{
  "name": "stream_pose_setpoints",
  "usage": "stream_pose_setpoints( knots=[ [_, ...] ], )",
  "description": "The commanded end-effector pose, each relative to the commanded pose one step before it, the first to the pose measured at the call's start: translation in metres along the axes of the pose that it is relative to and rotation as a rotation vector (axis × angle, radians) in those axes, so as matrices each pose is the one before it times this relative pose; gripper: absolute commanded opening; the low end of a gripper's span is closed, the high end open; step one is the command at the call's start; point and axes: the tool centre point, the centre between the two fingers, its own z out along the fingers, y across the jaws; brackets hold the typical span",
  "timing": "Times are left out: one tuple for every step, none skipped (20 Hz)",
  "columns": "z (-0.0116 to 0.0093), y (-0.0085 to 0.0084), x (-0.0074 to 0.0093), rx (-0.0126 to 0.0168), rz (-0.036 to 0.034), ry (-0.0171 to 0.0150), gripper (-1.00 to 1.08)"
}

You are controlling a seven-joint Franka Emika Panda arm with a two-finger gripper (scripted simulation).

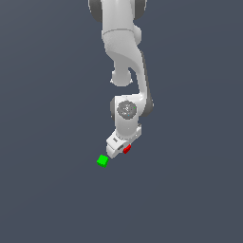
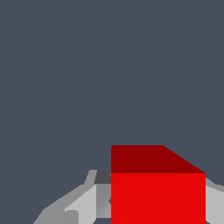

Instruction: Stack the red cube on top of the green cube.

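The red cube (image 1: pixel 127 150) sits between the fingers of my white gripper (image 1: pixel 123 148), which points down under the arm. In the wrist view the red cube (image 2: pixel 157 192) fills the space between the grey fingers (image 2: pixel 87 203), which touch it on both sides, so the gripper is shut on it. The green cube (image 1: pixel 102 161) lies on the dark floor a short way off, toward the exterior view's left and slightly nearer the camera than the gripper. It stands apart from the gripper and does not show in the wrist view.
The white arm (image 1: pixel 124 57) comes down from the top of the exterior view. The plain dark grey floor (image 1: pixel 190 190) lies all around.
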Motion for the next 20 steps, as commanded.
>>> stream_pose_setpoints(
  knots=[
    [0.00033, -0.00015, 0.00036, -0.00007, -0.00048, 0.00038, -1.00],
    [0.00000, 0.00000, 0.00000, 0.00000, 0.00000, 0.00000, -1.00],
    [0.00000, 0.00000, 0.00000, 0.00000, 0.00000, 0.00000, -1.00],
    [0.00000, 0.00000, 0.00000, 0.00000, 0.00000, 0.00000, -1.00],
    [0.00000, 0.00000, 0.00000, 0.00000, 0.00000, 0.00000, -1.00],
    [0.00000, 0.00000, 0.00000, 0.00000, 0.00000, 0.00000, -1.00],
    [-0.00028, 0.00035, -0.00035, -0.00024, 0.00061, -0.00021, -1.00],
    [-0.00029, -0.00001, -0.00001, 0.00000, 0.00000, 0.00000, -1.00],
    [-0.00087, -0.00002, -0.00004, 0.00000, 0.00000, 0.00000, -1.00],
    [-0.00146, -0.00003, -0.00007, 0.00000, 0.00000, 0.00000, -1.00],
    [-0.00206, -0.00005, -0.00009, 0.00000, 0.00000, 0.00000, -1.00],
    [-0.00267, -0.00005, -0.00010, 0.00000, 0.00000, 0.00000, -1.00],
    [-0.00329, -0.00006, -0.00011, 0.00000, 0.00000, 0.00000, -1.00],
    [-0.00393, -0.00007, -0.00012, 0.00000, 0.00000, 0.00000, -1.00],
    [-0.00455, -0.00027, 0.00004, -0.00019, -0.00040, -0.00022, -1.00],
    [-0.00524, -0.00007, -0.00012, 0.00000, 0.00000, 0.00000, -1.00],
    [-0.00593, -0.00008, -0.00012, 0.00000, 0.00000, 0.00000, -1.00],
    [-0.00663, -0.00008, -0.00012, 0.00000, 0.00000, 0.00000, -1.00],
    [-0.00732, -0.00031, 0.00008, -0.00003, -0.00048, -0.00008, -1.00],
    [-0.00776, -0.00008, -0.00010, 0.00000, 0.00000, 0.00000, -1.00]
  ],
)
